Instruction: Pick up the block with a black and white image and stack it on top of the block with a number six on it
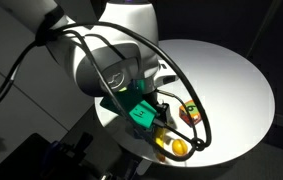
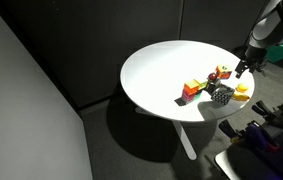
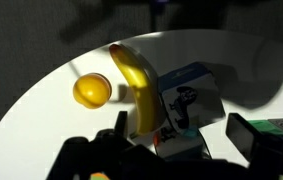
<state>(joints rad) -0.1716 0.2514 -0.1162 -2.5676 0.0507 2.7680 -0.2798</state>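
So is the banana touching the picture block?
Cannot tell. In the wrist view the banana overlaps the block with a black and white image, hiding any gap.

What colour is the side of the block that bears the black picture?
White; the block shows best in the wrist view.

— What furniture is there?
— One round white table point(image 2: 151, 62) on a white pedestal leg point(image 2: 185, 140), its top brightly lit.
— And around it?
— Dark grey wall panels point(image 2: 71, 50) behind, and a dark floor point(image 2: 131, 150) with the table's shadow on it
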